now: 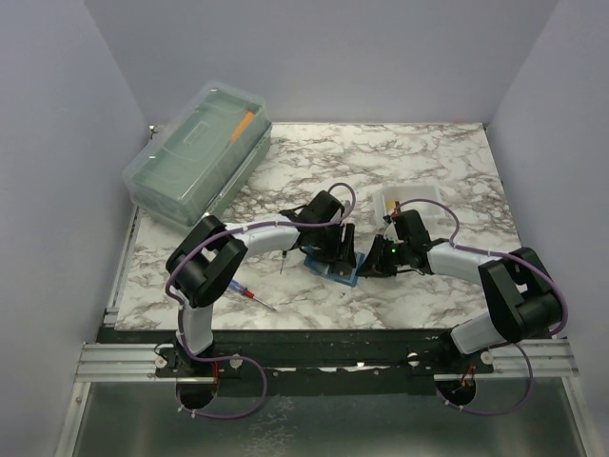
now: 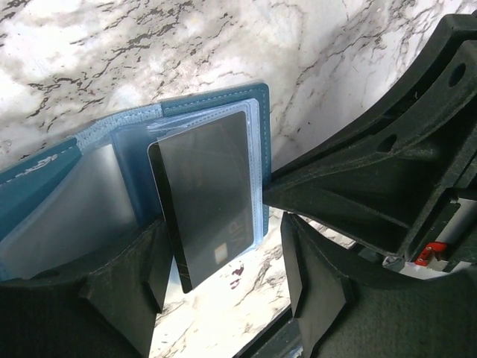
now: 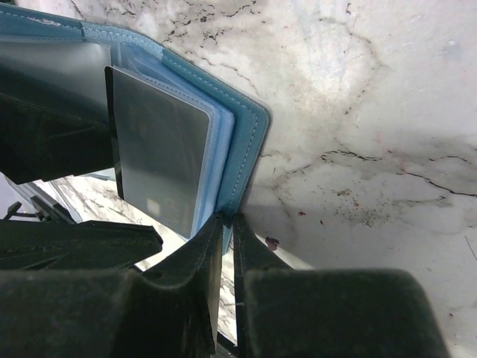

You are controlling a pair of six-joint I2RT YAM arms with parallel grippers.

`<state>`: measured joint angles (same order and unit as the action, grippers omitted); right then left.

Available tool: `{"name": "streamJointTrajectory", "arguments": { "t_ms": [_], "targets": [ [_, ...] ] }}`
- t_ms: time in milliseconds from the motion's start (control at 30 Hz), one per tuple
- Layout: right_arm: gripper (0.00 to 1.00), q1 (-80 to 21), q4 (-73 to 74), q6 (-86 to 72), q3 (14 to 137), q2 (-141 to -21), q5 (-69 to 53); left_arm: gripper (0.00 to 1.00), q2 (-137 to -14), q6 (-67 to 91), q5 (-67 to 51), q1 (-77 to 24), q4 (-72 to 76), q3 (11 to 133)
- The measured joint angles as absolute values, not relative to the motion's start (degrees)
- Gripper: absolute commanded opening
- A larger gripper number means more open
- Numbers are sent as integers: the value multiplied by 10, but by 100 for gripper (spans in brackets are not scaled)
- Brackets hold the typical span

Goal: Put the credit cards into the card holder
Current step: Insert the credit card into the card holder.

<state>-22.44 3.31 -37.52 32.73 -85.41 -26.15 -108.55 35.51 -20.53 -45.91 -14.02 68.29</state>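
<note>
Right fingers tight on card holder edge; left fingers apart around credit card.

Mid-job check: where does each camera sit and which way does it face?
Top: above and behind the robot, looking down on the table; left arm and right arm show.
Left wrist: on the left arm, facing past the open left gripper at the card in the holder.
Right wrist: on the right arm, facing along the right gripper, shut on the holder's edge.
Shared: both wrist views show the card, the holder and the other gripper.
</note>
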Motion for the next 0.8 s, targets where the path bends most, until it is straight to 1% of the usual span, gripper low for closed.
{"name": "streamJointTrajectory", "arguments": {
  "t_ms": [67,100,133,233,300,367,433,533,567,700,767,800],
  "targets": [
    [13,-224,35,-375,327,-853,-259,70,-1086,357,-211,-455,-139,682],
    [13,-224,37,-375,327,-852,-257,74,-1086,358,-214,-453,-140,682],
    [13,-224,39,-375,327,-851,-255,83,-1085,357,-215,-452,-141,682],
    [13,-225,50,-373,332,-847,-246,93,-1082,355,-216,-450,-158,691],
    [13,-224,58,-370,335,-846,-241,95,-1077,349,-211,-450,-180,698],
    [13,-224,62,-368,336,-844,-238,94,-1072,345,-205,-450,-202,703],
    [13,-224,65,-368,336,-843,-236,90,-1067,342,-200,-449,-225,708],
    [13,-224,67,-367,337,-842,-236,80,-1050,340,-194,-447,-249,708],
    [13,-224,67,-368,337,-841,-236,71,-1045,340,-192,-446,-253,708],
    [13,-224,66,-372,337,-830,-244,42,-1027,348,-187,-442,-258,709],
    [13,-224,61,-377,337,-825,-252,32,-1026,351,-187,-439,-255,709],
    [13,-224,58,-379,337,-825,-255,25,-1027,353,-187,-438,-253,708]
  ]
}}
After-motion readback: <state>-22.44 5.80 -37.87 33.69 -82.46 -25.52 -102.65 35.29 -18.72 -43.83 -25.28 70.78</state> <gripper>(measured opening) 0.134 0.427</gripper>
